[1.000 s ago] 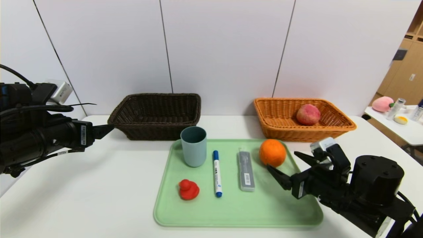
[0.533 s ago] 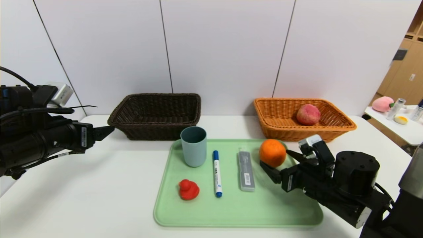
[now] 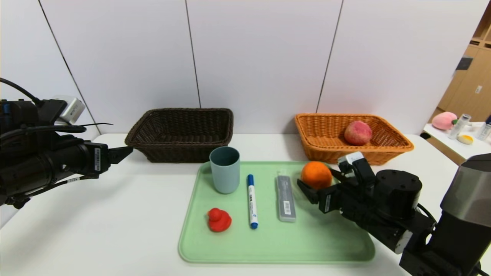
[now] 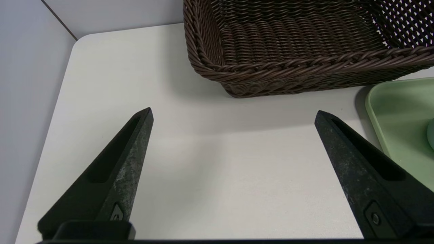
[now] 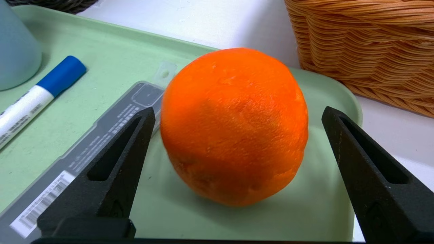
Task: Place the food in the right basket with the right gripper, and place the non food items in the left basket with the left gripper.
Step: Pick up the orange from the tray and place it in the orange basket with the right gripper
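Case label: barcode and print on the grey case [image 5: 84, 150] beside my right gripper [image 5: 237, 115], unreadable.
Marker: printed text on the blue marker [image 5: 32, 100], too blurred.
Readable text: none.

The right gripper [image 3: 320, 183] is advancing left and toward the far side of the green tray [image 3: 238, 249], closing the distance to the orange [image 3: 316, 174]. Its spread fingers [image 5: 112, 179], previously short of the fruit on the near right, are now straddling it, one on each side, without contact. The right arm's forearm link is entering the head view at the near right corner
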Available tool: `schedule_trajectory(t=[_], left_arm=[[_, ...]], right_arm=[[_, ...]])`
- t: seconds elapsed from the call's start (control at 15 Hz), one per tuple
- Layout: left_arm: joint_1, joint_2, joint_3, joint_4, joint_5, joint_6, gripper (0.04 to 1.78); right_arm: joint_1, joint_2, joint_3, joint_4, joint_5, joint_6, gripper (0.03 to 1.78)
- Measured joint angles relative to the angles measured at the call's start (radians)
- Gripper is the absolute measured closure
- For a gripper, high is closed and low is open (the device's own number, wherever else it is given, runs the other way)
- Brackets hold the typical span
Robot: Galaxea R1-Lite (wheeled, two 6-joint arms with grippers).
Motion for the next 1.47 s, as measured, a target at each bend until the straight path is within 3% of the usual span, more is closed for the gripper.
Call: schedule_trajectory(t=[0.47, 0.6, 0.73, 1.47], left_arm=[[0.004, -0.001, 0.000, 0.000, 0.000, -0.001, 0.13], [0.007, -0.001, -0.002, 0.000, 0.000, -0.001, 0.13], [0.008, -0.002, -0.002, 0.000, 0.000, -0.001, 0.13], [0.008, -0.004, 0.002, 0.000, 0.000, -0.001, 0.13]], right_arm=[[-0.018, 0.036, -0.031, -0.001, 0.000, 0.000, 0.12], [-0.018, 0.037, -0.034, -0.001, 0.000, 0.001, 0.47], [-0.016, 0.038, -0.035, 0.000, 0.004, 0.003, 0.62], [0.018, -0.037, -0.010, 0.000, 0.004, -0.007, 0.65]])
